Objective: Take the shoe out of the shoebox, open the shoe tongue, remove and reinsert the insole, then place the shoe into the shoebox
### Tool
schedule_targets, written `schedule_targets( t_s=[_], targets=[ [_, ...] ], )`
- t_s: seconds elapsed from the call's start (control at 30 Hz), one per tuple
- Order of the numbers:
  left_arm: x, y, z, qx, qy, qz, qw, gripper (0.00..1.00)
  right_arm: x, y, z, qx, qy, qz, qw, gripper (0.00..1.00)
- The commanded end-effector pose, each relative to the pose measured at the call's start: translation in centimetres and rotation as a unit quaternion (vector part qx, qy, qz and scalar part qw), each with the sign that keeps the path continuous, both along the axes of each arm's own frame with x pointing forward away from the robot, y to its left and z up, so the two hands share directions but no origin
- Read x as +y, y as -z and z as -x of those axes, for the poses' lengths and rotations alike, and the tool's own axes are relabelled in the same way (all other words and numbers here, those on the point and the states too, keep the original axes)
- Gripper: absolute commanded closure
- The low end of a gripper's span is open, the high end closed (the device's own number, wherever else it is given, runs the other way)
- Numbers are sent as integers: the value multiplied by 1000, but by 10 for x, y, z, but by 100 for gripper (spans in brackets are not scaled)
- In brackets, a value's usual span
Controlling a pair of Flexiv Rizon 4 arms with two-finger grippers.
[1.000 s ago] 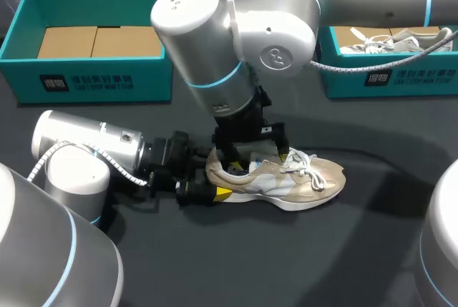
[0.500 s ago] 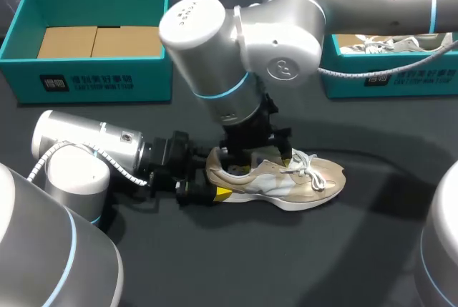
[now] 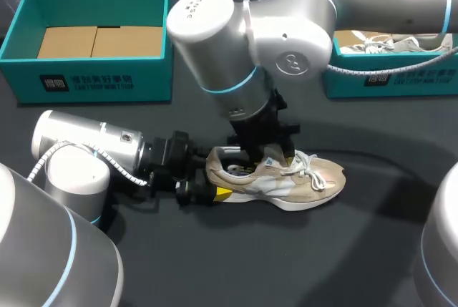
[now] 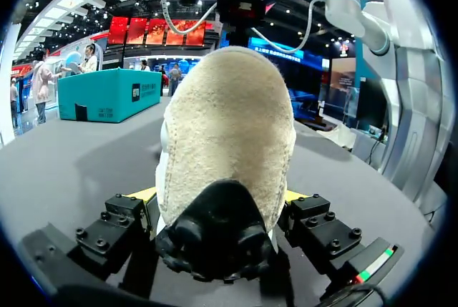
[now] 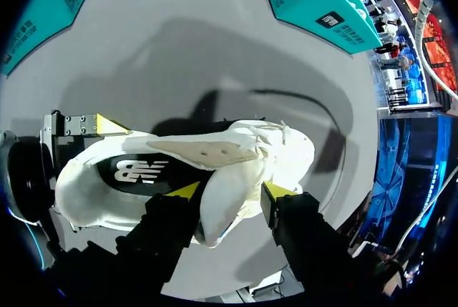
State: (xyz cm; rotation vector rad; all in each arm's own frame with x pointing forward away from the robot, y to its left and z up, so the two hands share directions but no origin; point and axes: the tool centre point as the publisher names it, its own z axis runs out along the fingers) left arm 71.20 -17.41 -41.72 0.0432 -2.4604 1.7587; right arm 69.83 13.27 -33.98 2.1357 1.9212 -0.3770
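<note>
The shoe (image 3: pixel 283 180), a beige sneaker with white laces, lay on its sole near the middle of the dark counter (image 3: pixel 286 264), toe toward the robot's right and heel toward its left. The left end effector (image 3: pixel 205 191) came in low and level from the left and was clenched on the heel; in the left wrist view its yellow-tipped fingers (image 4: pixel 145 194) pressed the suede heel from both sides, and the heel filled most of what lay ahead of them. The right end effector (image 3: pixel 268 155) came down from above over the shoe's opening. In the right wrist view its fingers (image 5: pixel 185 191) stood on either side of the white tongue (image 5: pixel 230 203) and were closed on it, the tongue standing up out of the shoe between them. Behind the tongue the dark insole (image 5: pixel 137 171) showed inside the opening.

The left shoebox (image 3: pixel 100 78), teal and open, stood at the far left of the counter with brown cardboard inserts (image 3: pixel 96 41) on its floor. The right shoebox (image 3: pixel 390 81) stood at the far right and held a second shoe (image 3: pixel 390 41). Both boxes were well apart from the shoe, with a strip of bare counter between their front walls and the shoe. Bare counter also lay past the toe and along the shoe's near side. The right arm's large joints hung over the space between the two boxes.
</note>
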Motion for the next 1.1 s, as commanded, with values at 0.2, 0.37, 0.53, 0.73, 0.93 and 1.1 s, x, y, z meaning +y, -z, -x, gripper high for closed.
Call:
schedule_targets(
  t_s=[0.2, 0.37, 0.53, 0.73, 0.93, 1.1],
  targets=[
    [1, 3, 4, 0, -1, 0, 1000, 100, 7, -6, 2, -9, 94, -10, 995, 50],
    [1, 3, 4, 0, -1, 0, 1000, 100, 13, -7, 3, 2, 93, -9, 996, 55],
    [1, 3, 4, 0, -1, 0, 1000, 100, 9, -12, 6, 13, 96, -19, 995, 62],
    [1, 3, 4, 0, -1, 0, 1000, 100, 2, -19, 3, 38, 83, -36, 995, 100],
    [1, 3, 4, 0, -1, 0, 1000, 100, -15, -28, -3, 88, 40, -72, 993, 100],
    [1, 3, 4, 0, -1, 0, 1000, 100, -30, -37, -9, 117, -64, -117, 984, 100]
  ],
)
